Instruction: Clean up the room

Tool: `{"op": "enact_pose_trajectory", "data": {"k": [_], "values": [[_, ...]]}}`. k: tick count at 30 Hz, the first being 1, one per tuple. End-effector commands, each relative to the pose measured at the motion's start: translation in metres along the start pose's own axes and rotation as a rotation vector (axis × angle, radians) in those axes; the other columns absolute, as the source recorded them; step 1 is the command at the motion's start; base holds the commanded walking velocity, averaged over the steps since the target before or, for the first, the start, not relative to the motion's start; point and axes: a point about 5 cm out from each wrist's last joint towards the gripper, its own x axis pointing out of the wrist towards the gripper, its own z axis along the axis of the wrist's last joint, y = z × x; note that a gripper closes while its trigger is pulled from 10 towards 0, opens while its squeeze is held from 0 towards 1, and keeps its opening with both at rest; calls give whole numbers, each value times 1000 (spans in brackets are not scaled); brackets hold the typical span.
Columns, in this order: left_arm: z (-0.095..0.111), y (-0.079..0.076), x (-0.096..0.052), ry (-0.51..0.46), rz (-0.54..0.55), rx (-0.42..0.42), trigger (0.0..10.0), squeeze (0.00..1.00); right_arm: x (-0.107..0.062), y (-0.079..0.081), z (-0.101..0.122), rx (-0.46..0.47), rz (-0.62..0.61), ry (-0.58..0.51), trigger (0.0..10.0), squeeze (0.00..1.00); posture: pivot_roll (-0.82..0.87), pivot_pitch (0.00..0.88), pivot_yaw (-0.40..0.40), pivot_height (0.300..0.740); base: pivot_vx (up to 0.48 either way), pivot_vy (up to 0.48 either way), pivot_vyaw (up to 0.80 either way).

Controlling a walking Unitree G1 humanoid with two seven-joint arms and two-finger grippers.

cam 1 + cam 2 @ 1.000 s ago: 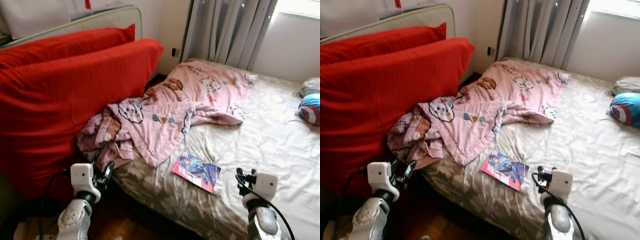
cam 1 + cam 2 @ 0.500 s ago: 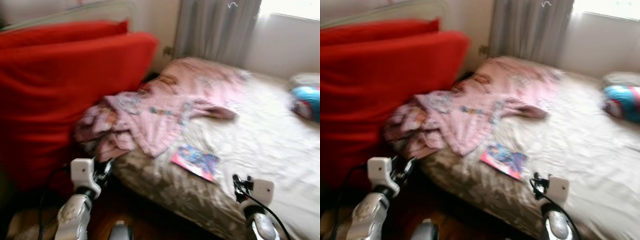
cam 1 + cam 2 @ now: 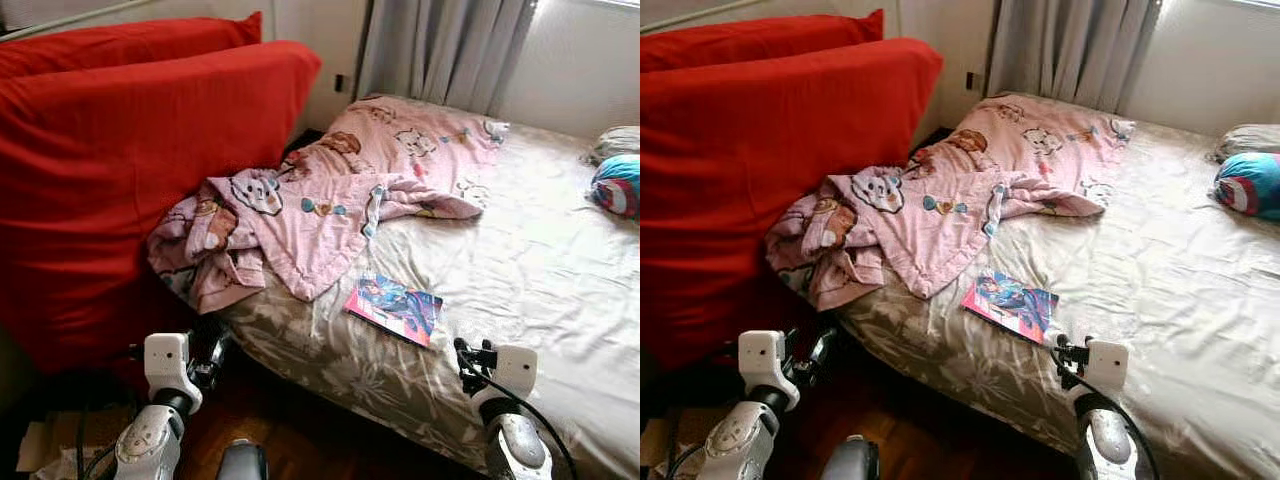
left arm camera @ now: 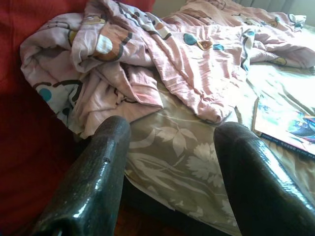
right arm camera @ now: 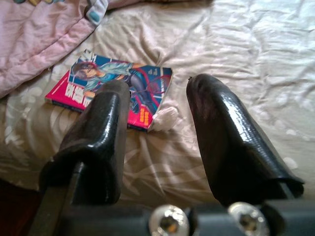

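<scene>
**Both grippers empty at the bed's near edge; book within reach of the right**

You have the left gripper (image 4: 170,162) low at the near corner of the bed (image 3: 520,270), fingers spread wide and holding nothing. It sits just off the mattress edge, above the dark wooden floor (image 3: 300,445). Your right gripper (image 5: 157,128) hovers over the bed's near edge with its fingers apart and empty, pointed at the book (image 3: 394,308).

The book lies flat on the sheet near the edge, just beyond the right gripper, with bare sheet around it. I judge it the easiest first pick, though a flat cover offers little to pinch.

Left of the book, the pink blanket (image 3: 320,215) lies crumpled, one bunch spilling over the bed's side against the red cushions (image 3: 130,170). That side is tight for the left arm.

Farther across the bed, open sheet runs to a round blue pillow (image 3: 618,187) near the curtain (image 3: 440,50).
</scene>
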Motion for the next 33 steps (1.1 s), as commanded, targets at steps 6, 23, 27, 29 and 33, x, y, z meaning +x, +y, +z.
{"op": "enact_pose_trajectory", "data": {"k": [6, 23, 27, 29, 33], "values": [[1, 0, 0, 12, -16, 22, 10000, 0, 2, 0, 2, 11, -5, -13, 10000, 0, 98, 40, -73, 632, 0, 0, 0], [2, -1, 0, 18, -17, 28, 10000, 0, 3, 0, 4, 10, -10, -13, 10000, 0, 99, 44, -72, 622, 0, 0, 0], [1, 1, 0, 27, -9, 34, 10000, 0, 4, 0, 4, 7, -7, -13, 10000, 0, 100, 44, -73, 622, 180, 0, 0], [0, 1, 0, 26, -7, 32, 10000, 0, 4, 1, 4, 8, -5, -10, 10000, 0, 102, 38, -73, 622, 289, 0, 0], [0, 1, 0, 27, -7, 31, 10000, 0, 5, 2, 3, 7, 1, -7, 10000, 0, 103, 43, -72, 622, 321, 0, 0]]}}
